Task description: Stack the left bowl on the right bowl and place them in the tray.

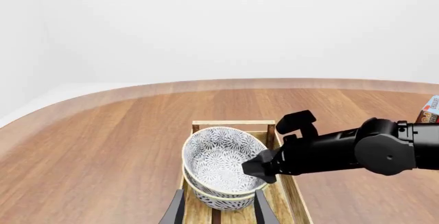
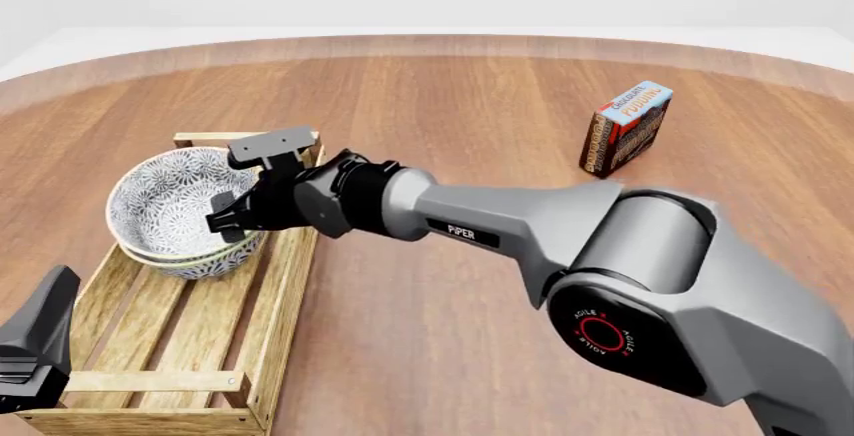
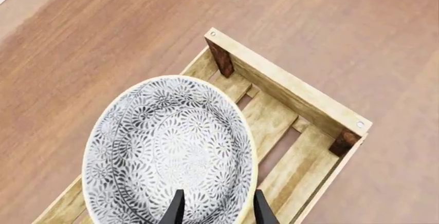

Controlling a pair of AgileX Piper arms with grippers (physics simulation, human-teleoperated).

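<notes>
Left tool (image 2: 34, 341): low at near edge, off the bowls; fingers parted, holding nothing.
Right tool (image 2: 230, 218): fingers wide apart, astride the rim of the upper bowl (image 2: 171, 201).
Bowls: two, upper bowl nested in the lower bowl (image 2: 200, 259).
Tray (image 2: 160, 356): one, on the surface (image 2: 441, 336); stack sits at its far end.
Arm label: "PIPER", "AGILEX".
Printed box (image 2: 625, 128): one, far right; reads "PUDDING".
</notes>
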